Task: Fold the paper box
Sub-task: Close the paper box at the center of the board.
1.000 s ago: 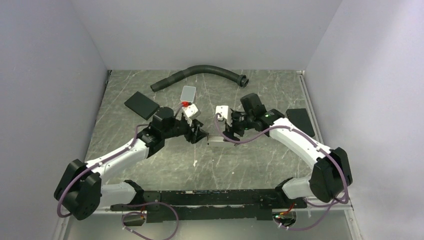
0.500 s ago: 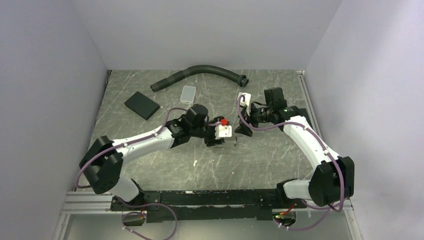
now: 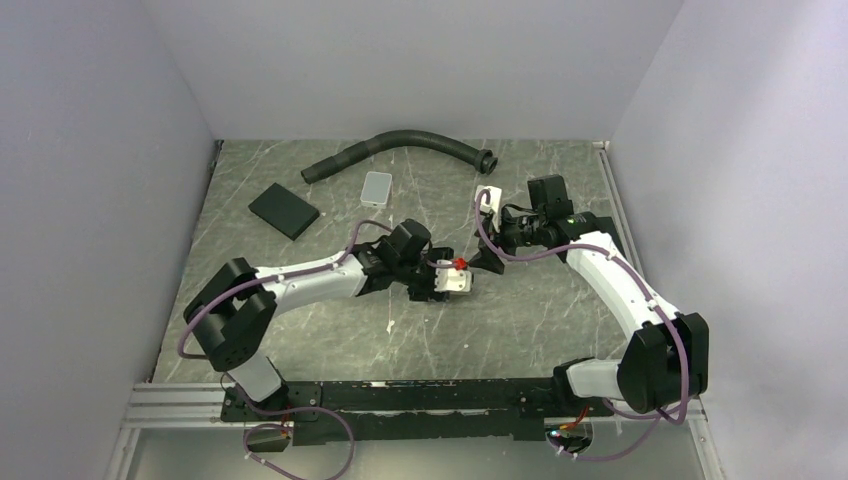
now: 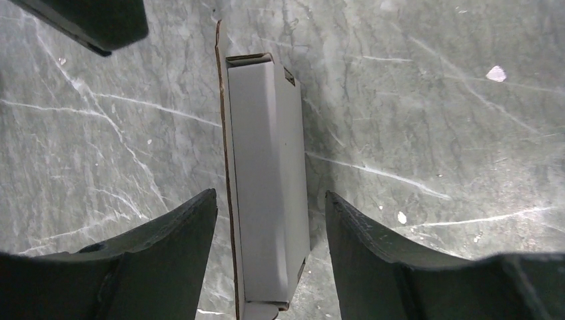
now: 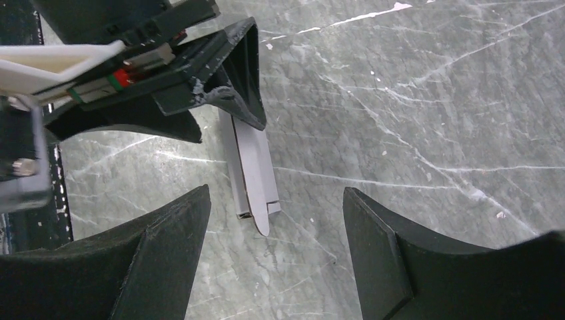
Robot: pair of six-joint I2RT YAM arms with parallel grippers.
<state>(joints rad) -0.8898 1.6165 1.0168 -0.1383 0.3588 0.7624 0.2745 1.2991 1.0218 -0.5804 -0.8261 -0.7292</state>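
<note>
- The paper box [image 4: 266, 180] lies flat on the grey marbled table [image 3: 540, 330], near the middle of it, as a slim white carton
- In the left wrist view it runs from 12 o'clock to 6 o'clock, with a brown raw edge along its 9 o'clock side and a small tab showing at the 6 o'clock end
- The left gripper [image 4: 270, 207] is released: its two dark fingers stand either side of the carton, one at 9 o'clock and one at 3 o'clock
- A strip of table shows between the 3 o'clock finger and the carton; at the 9 o'clock finger the gap is very narrow, and I cannot tell whether they touch
- The right gripper [image 5: 276, 197] is released too, jaws wide apart with table and the carton's tab end showing between them
- In the right wrist view the carton lies toward 11 o'clock of that gap, its rounded tab pointing to 6 o'clock and its far end under the left arm's fingers
- From above, the right gripper sits just at 2 o'clock of the left one
- A black hose [image 3: 400, 145] curves along the 12 o'clock edge of the table
- A light grey tile [image 3: 377, 186] lies at 11 o'clock and a black pad [image 3: 284, 210] at 10 o'clock, both well apart from the carton
</note>
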